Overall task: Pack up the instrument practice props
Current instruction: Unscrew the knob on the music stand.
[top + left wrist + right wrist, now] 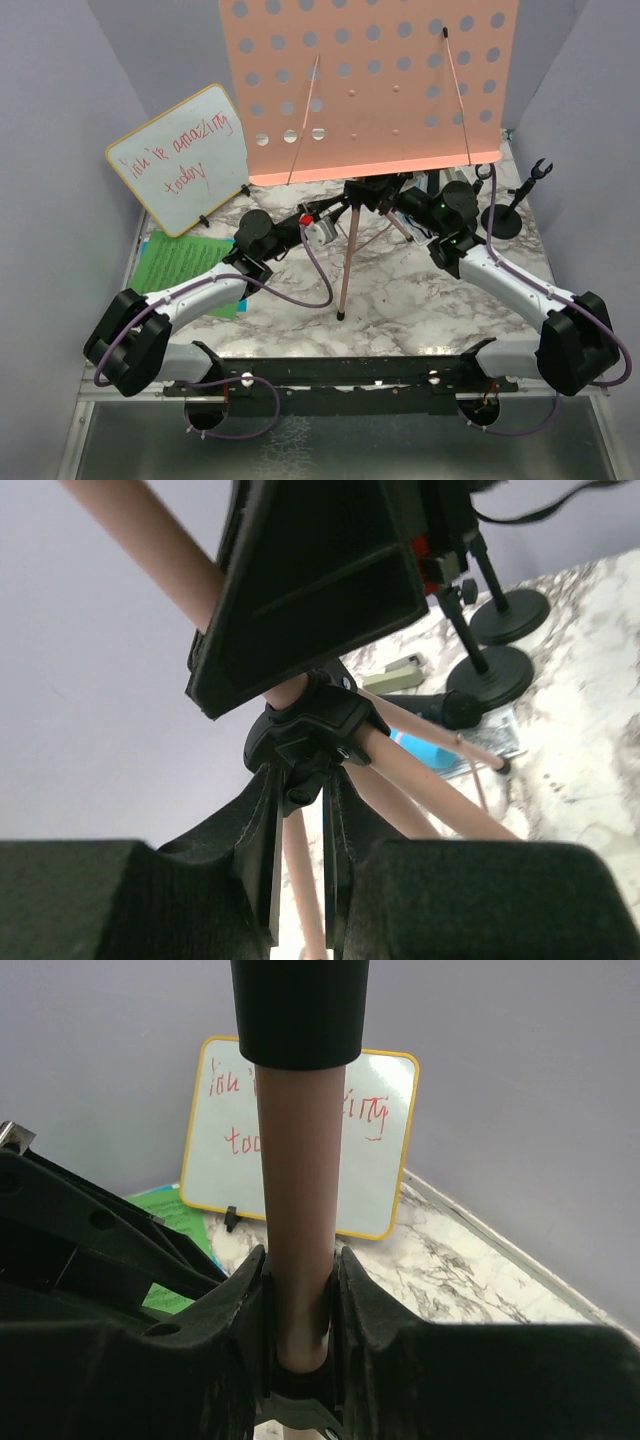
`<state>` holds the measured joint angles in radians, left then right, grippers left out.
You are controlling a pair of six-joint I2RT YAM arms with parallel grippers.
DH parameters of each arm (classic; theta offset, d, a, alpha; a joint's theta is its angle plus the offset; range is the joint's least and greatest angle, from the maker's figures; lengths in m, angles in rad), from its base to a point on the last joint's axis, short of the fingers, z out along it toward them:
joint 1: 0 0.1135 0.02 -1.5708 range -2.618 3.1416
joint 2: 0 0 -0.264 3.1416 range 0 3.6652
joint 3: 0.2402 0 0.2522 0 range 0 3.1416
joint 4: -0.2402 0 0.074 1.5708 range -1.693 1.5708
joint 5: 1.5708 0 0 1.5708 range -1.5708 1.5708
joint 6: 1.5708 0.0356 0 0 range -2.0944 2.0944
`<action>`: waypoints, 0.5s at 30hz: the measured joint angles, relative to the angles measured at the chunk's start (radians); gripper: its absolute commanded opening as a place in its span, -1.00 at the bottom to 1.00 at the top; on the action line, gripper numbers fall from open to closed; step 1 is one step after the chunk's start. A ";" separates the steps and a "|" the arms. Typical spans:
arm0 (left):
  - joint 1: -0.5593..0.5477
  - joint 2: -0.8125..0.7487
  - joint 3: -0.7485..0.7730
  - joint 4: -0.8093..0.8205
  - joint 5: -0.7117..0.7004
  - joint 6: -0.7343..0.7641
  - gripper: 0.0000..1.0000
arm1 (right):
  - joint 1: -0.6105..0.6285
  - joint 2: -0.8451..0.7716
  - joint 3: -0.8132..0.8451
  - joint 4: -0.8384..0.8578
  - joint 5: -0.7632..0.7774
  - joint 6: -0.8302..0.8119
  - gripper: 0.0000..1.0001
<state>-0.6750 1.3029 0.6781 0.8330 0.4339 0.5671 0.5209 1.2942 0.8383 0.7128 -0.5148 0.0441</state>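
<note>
The stand (347,250) is upright at mid-table (400,300) on three thin legs. Its perforated tray (370,80) tilts toward the back wall.

Handling, as judged: light, rigid tubing, made top-heavy by the wide tray. The smooth painted tube is likely to slip in a side grip. Take hold on the pole or at the black hub (320,730), not on the tray or legs.

Left gripper (300,815): the fingers stand close together on either side of the hub's small knob. Contact cannot be confirmed.

Right gripper (300,1290): clamped on the pole (300,1180) just below the black sleeve (300,1010), with both fingers pressed against it.

Surroundings, left to right:
- The whiteboard (185,160) leans at the left wall.
- The green sheet (180,262) lies flat beneath the left arm.
- Two mic holders (495,675) stand near the stand's right side.

Obstruction, as judged: folding legs or a tipping tray may strike the whiteboard or the mic holders.
</note>
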 measured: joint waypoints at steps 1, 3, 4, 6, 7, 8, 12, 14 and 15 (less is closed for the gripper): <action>0.000 0.003 0.003 0.000 -0.003 -0.033 -1.00 | -0.002 -0.003 -0.005 0.003 0.004 0.000 -0.98; 0.001 0.010 0.009 0.008 -0.013 -0.119 -1.00 | -0.003 -0.006 -0.014 0.014 0.009 0.001 -0.98; 0.001 0.011 0.010 0.010 -0.017 -0.151 -1.00 | -0.003 -0.008 -0.019 0.021 0.011 0.001 -0.98; 0.003 0.014 0.014 0.015 -0.030 -0.244 -1.00 | -0.004 -0.009 -0.023 0.029 0.013 0.001 -0.97; 0.005 0.015 0.014 0.019 -0.034 -0.284 -1.00 | -0.004 -0.010 -0.024 0.030 0.013 0.001 -0.98; 0.006 0.016 0.014 0.023 -0.040 -0.329 -1.00 | -0.004 -0.010 -0.025 0.032 0.013 0.002 -0.98; 0.014 0.022 0.016 0.039 -0.071 -0.521 -1.00 | -0.004 -0.010 -0.029 0.039 0.014 0.002 -0.98; 0.020 0.026 0.016 0.045 -0.087 -0.637 -1.00 | -0.004 -0.010 -0.032 0.045 0.016 0.002 -0.98; 0.023 0.029 0.018 0.047 -0.092 -0.682 -1.00 | -0.004 -0.011 -0.034 0.046 0.016 0.002 -0.98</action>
<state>-0.6525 1.3315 0.6960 0.8799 0.3424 -0.1154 0.5167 1.2835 0.8047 0.7589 -0.4984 0.0456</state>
